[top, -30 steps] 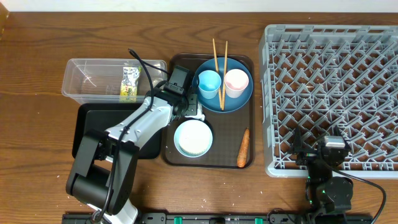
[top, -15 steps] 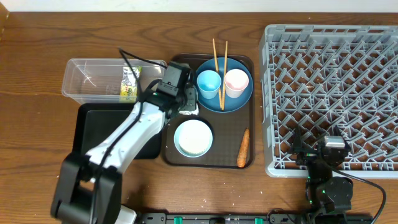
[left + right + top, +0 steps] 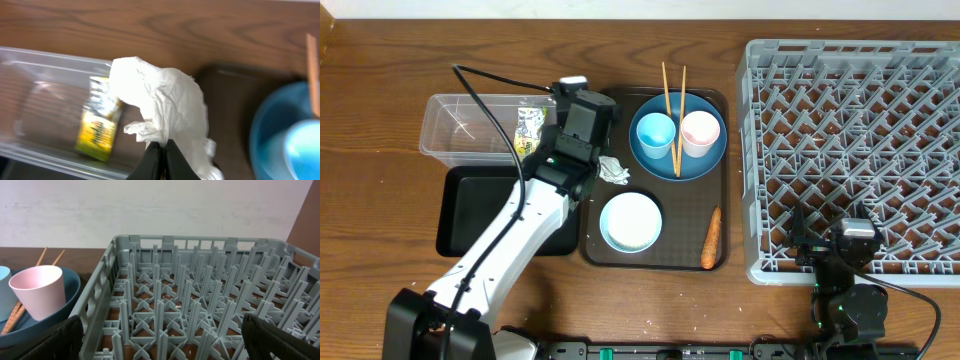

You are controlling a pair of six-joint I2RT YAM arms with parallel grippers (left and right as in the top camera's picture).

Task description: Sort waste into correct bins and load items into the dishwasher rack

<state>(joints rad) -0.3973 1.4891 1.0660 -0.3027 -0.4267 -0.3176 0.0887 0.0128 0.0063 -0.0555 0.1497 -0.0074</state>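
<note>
The tissue (image 3: 165,110) is pinched at its lower edge in the clenched jaws of the left gripper (image 3: 161,148) and hangs over the left edge of the brown tray (image 3: 680,218). The tub (image 3: 460,130), with the wrapper (image 3: 97,127) in it, lies just to the gripper's left, so a short leftward carry is judged to be called for. The left arm is stretched forward over the black tray (image 3: 460,210). The right gripper (image 3: 161,325) is spread empty at the rack (image 3: 200,290), well apart.

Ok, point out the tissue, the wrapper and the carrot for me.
tissue (image 3: 165,107), left wrist view, middle of the crumpled sheet.
wrapper (image 3: 96,131), left wrist view, yellow printed face.
carrot (image 3: 711,238), overhead view, middle of its length.
</note>
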